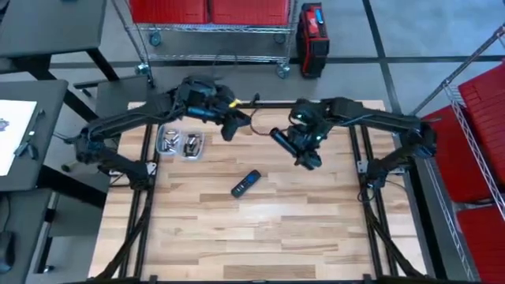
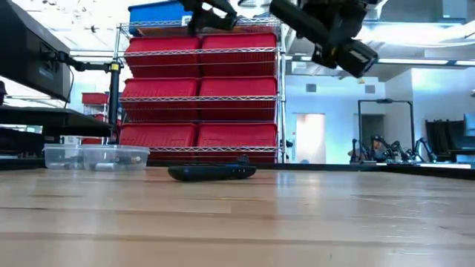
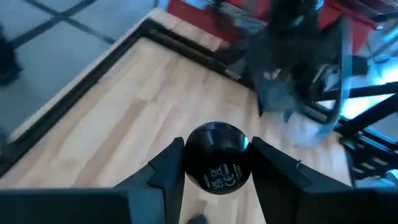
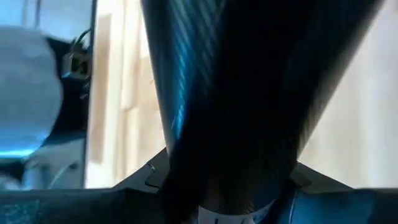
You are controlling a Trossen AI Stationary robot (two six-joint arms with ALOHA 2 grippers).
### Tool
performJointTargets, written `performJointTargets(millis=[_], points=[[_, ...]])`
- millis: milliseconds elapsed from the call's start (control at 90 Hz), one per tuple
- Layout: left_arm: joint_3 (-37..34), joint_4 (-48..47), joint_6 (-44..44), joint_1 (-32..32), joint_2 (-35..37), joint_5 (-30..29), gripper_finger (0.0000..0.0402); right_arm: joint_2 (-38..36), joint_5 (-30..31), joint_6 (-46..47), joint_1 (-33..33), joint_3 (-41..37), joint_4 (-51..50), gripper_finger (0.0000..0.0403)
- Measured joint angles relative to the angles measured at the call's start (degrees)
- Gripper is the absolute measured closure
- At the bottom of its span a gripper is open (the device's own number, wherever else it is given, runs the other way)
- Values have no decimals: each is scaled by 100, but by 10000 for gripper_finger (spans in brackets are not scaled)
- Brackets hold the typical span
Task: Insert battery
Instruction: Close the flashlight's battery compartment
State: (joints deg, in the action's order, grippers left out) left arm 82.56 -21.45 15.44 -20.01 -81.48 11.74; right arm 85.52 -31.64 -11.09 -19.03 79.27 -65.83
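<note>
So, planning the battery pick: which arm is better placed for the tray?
Left, probably: the tray sits nearer the left pincer, though that holds a black cap; the right pincer, farther off, grips a dark tube.

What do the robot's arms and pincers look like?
Both arms are dark and jointed, with thin cables along them. The left pincer has two black wedge-shaped fingers. The right pincer is black too. A small yellow mark shows near the left wrist.

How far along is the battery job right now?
Both pickups look done: the left hand holds a dark cylinder, and the right hand holds a dark tube above the table. Nothing is joined yet. A remote lies untouched; batteries wait in the tray.
</note>
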Motion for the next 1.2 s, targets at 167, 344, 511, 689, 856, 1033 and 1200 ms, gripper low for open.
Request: performJointTargets(millis=[167, 344, 511, 689, 856, 1033, 1200], points=[[-1, 149, 7, 215, -289, 117, 269, 291, -13, -121, 57, 54, -209, 266], [-3, 251, -108, 341, -306, 167, 270, 165, -17, -123, 55, 60, -30, 266], [-3, 730, -51, 352, -310, 501, 270, 118, -17, -59, 63, 61, -203, 266], [16, 876, 58, 305, -416, 798, 270, 239, -61, -97, 151, 61, -304, 266], [38, 868, 195, 303, -680, 1095, 270, 374, -271, -101, 132, 61, -351, 266], [38, 918, 240, 313, -732, 1233, 270, 410, -290, -130, 156, 58, -388, 266], [36, 970, 200, 313, -868, 1353, 270, 415, -288, -147, 160, 58, -379, 266]])
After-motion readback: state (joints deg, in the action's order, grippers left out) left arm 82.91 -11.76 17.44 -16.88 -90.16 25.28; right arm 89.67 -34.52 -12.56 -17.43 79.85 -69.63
